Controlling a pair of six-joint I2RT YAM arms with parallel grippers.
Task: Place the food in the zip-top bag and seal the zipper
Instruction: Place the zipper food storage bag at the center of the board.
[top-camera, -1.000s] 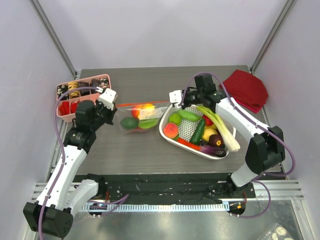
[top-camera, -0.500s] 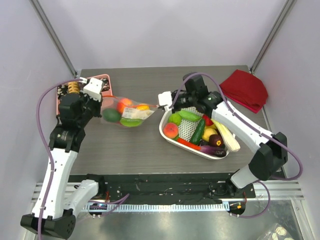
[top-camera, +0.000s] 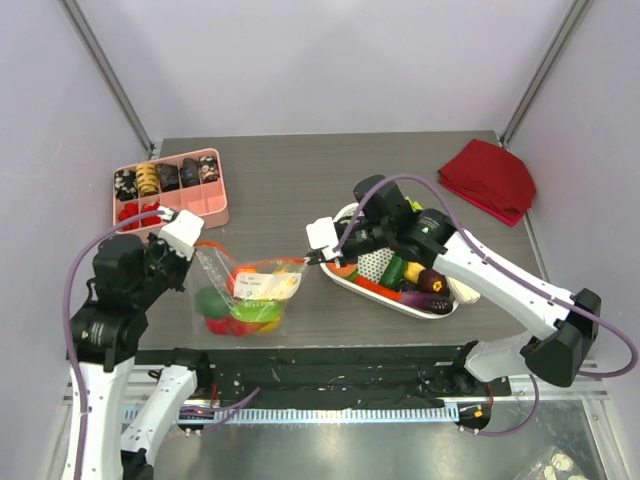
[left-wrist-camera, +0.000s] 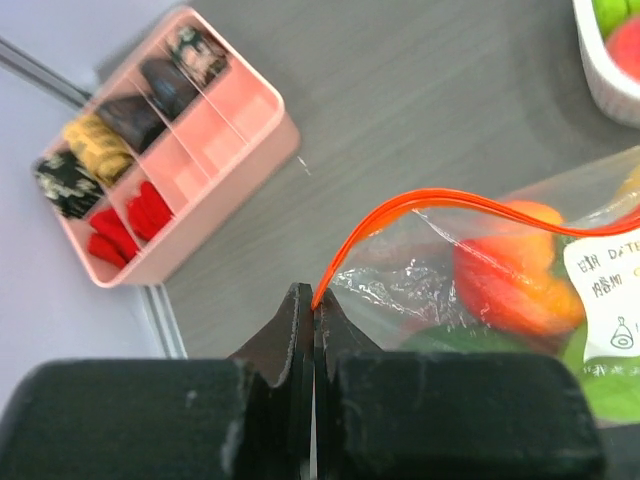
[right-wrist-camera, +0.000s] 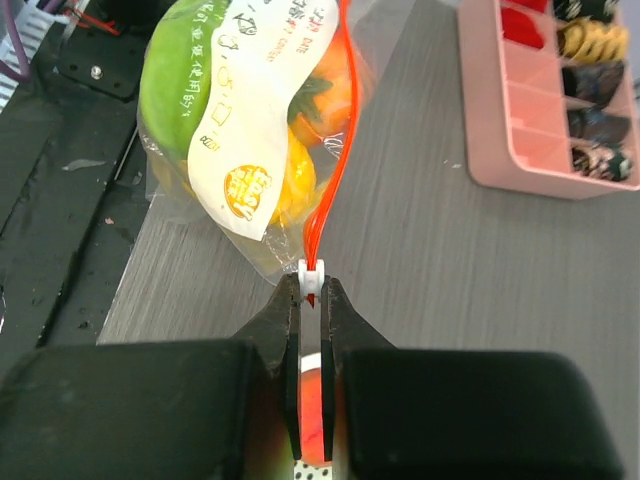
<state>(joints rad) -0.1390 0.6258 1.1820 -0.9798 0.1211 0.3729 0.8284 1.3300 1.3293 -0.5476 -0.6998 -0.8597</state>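
Zip-top bag (top-camera: 243, 298): hung by its zipper (top-camera: 280, 262) between the two grippers, close to the table's (top-camera: 300, 180) near edge and left of the white mesh basket (top-camera: 440, 310). Sagged below the red-orange strip, clear and crinkled. Carried the food (top-camera: 232, 312) bunched low inside: green, red, yellow and orange pieces, partly behind a white printed label (right-wrist-camera: 250, 110). Could not be judged as resting on the tabletop or hanging free of it.

Left gripper (left-wrist-camera: 313, 300): pinched on the zipper's left end, fingers pressed flat together with only the thin strip between the tips. Seen from the left wrist, strip arching up and away to the right over the bag's mouth.

Right gripper (right-wrist-camera: 312, 285): clamped on the zipper's right end, tips closed right at a small white slider (right-wrist-camera: 312, 270). Stretched out leftward over the basket.

Farther back: basket heaped with more toy vegetables, partly hidden under the right arm. Beyond the left gripper, a pink compartment tray (top-camera: 215, 208) with small brown, black, yellow and red pieces in separate cells. At the far right corner, a folded red cloth (top-camera: 490, 178), well apart from everything else.
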